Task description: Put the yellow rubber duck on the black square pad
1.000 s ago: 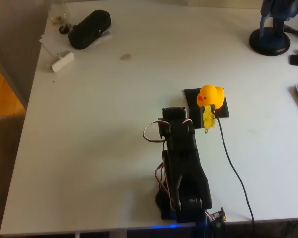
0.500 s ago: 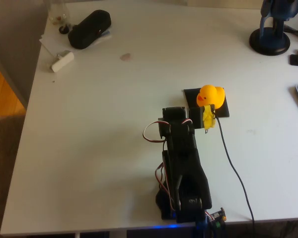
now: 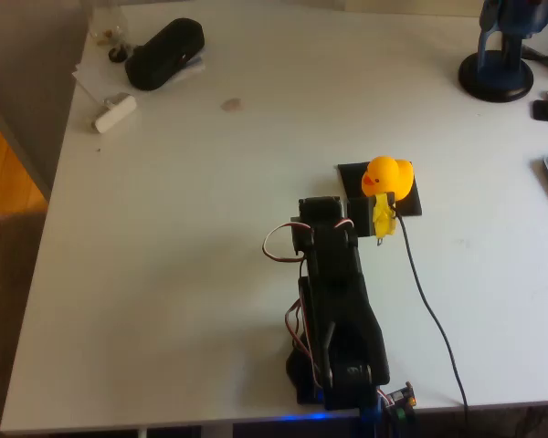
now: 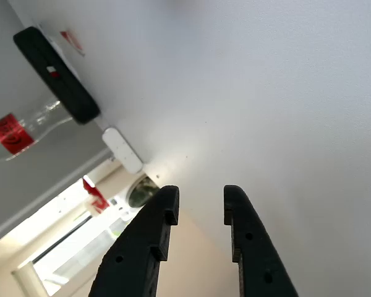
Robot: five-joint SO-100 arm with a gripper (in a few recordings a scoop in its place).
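Yellow rubber duck [image 3: 386, 174]: small, rounded, orange beak; sits on thin black square pad [image 3: 409, 199] on white table [image 3: 210, 219], overhead view. Black two-finger gripper [image 4: 198, 204], wrist view: fingers slightly parted, nothing between them.

Soft even daylight, faint shadows, overhead view slightly grainy — wrist view washed-out, tilted

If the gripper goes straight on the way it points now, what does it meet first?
Probably only the bare white table: in the wrist view nothing lies ahead of the gripper, though depth is unclear.
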